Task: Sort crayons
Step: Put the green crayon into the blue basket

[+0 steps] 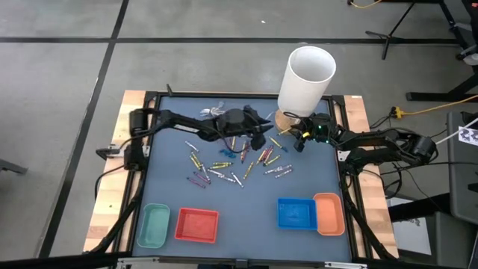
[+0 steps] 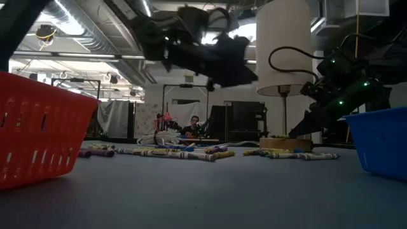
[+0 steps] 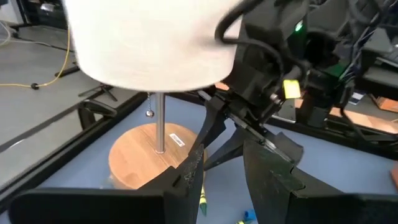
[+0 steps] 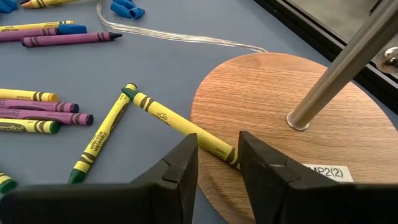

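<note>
Several crayons [image 1: 239, 161] in yellow, purple, red and green lie scattered on the blue mat at mid-table. My left gripper [image 1: 267, 128] hangs open above the far part of the pile, pointing at the lamp, with nothing between its fingers [image 3: 186, 177]. My right gripper [image 4: 219, 165] is open and low over the lamp's wooden base [image 4: 280, 93]. One yellow crayon [image 4: 180, 124] rests with one end on that base's rim [image 4: 227, 152], and this end lies below the gap between the right fingers. No touch shows.
A lamp with a white shade [image 1: 308, 75] and steel pole [image 4: 336, 68] stands at the far right-centre. A thin clear cable [image 4: 180, 37] and blue bits [image 4: 127, 9] lie nearby. Green [image 1: 155, 224], red [image 1: 197, 224], blue [image 1: 296, 213] and orange [image 1: 328, 213] bins line the near edge.
</note>
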Controlling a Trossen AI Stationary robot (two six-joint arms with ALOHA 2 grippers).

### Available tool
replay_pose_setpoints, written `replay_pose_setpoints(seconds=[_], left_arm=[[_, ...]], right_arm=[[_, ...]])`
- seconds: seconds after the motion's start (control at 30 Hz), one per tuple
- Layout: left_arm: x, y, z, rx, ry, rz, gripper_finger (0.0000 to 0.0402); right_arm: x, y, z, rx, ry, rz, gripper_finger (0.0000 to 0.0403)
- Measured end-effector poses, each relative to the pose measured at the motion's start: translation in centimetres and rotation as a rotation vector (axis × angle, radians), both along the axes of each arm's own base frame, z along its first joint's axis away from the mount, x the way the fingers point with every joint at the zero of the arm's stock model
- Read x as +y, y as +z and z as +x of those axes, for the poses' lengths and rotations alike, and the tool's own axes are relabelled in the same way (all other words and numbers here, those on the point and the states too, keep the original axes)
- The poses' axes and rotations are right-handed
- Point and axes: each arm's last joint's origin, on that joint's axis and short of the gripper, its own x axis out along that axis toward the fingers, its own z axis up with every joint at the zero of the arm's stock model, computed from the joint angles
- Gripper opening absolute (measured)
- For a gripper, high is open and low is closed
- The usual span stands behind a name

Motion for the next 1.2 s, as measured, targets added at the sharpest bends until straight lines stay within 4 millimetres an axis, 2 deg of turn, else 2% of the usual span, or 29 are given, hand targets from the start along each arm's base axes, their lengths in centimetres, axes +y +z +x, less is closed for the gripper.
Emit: replay_pose_setpoints(seconds=[0.2,0.4,0.73,1.1,1.2], left_arm=[[0.7,-2.0,2.8,0.014,0.000,-0.003,0.0099],[1.0,-3.8,4.3,0.033,0.000,-0.008,0.0099],[1.1,-6.3,4.7,0.079,0.003,-0.023,0.0099],[1.4,-6.7,4.6,0.093,0.009,-0.024,0.0099],[1.5,-8.0,4.8,0.113,0.010,-0.030,0.0099]], right_arm=[[0.0,0.0,0.0,0.000,0.000,0.000,0.0117],[0.0,0.0,0.0,0.000,0.000,0.000,0.0117],[-0.1,0.1,0.1,-0.041,-0.031,0.027,0.0117],[-0.1,0.2,0.1,-0.047,-0.037,0.033,0.0117],[-0.1,0.2,0.1,-0.048,-0.037,0.033,0.0117]])
